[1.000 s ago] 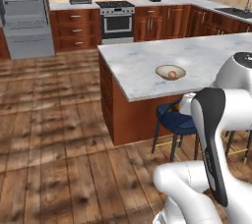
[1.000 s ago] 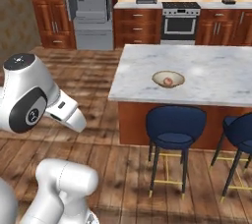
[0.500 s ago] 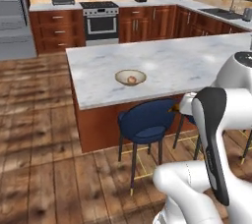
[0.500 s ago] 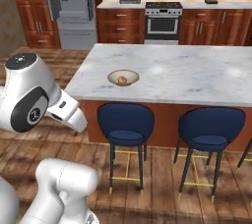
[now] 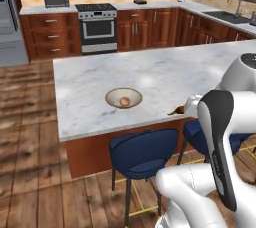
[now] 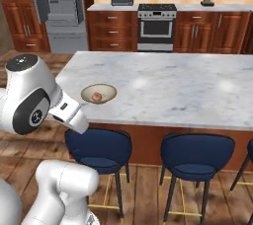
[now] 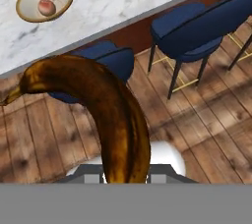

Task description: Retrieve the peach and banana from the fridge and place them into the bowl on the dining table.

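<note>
Now the gripper [image 7: 125,179] clamps the brown banana [image 7: 106,115] over the blue stools [image 7: 189,26], short of the dining table [image 5: 165,79] edge. Carry it higher, past that near edge, above the bowl [image 5: 123,97] holding the peach [image 5: 125,101], before releasing.

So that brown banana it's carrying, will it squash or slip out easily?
The banana looks very dark brown, so it is probably soft and may bruise under a firm squeeze. Its long curve sticks far out from the tool, so it might swing or pivot. Once in the bowl, it seems unlikely to roll.
</note>
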Tool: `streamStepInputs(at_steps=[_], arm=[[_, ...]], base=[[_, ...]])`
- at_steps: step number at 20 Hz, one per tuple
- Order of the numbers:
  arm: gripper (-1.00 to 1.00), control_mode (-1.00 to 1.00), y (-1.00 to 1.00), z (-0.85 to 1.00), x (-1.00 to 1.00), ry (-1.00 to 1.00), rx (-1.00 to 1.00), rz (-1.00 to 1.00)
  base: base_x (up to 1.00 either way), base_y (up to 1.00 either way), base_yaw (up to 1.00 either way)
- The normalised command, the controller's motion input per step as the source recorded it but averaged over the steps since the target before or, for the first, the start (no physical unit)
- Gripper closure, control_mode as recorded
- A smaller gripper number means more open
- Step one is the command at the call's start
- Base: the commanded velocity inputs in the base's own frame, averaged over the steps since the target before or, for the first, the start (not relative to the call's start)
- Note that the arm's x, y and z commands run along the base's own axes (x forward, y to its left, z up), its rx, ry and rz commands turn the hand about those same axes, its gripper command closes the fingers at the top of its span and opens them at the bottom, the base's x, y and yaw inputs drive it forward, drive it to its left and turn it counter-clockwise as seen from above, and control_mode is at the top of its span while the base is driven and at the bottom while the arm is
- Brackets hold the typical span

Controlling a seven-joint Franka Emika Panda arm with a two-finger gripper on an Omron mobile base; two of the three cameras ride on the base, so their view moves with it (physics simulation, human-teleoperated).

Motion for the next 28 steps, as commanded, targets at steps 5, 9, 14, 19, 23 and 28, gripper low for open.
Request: streamStepInputs(at_steps=[5, 9, 14, 19, 23, 28], arm=[[1.00, 1.00, 0.00, 0.00, 0.00, 0.00, 0.00, 0.00], [1.00, 1.00, 0.00, 0.00, 0.00, 0.00, 0.00, 0.00], [1.00, 1.00, 0.00, 0.00, 0.00, 0.00, 0.00, 0.00], [1.00, -1.00, 0.14, -0.05, 0.57, 0.15, 0.00, 0.00], [1.00, -1.00, 0.28, -0.15, 0.81, 0.19, 0.00, 0.03], [1.00, -1.00, 0.19, -0.29, 0.67, 0.18, 0.00, 0.02]], base=[[0.95, 0.08, 0.00], [0.80, 0.06, 0.00], [0.68, 0.09, 0.00], [0.12, 0.03, 0.00], [0.00, 0.00, 0.00], [0.00, 0.00, 0.00]])
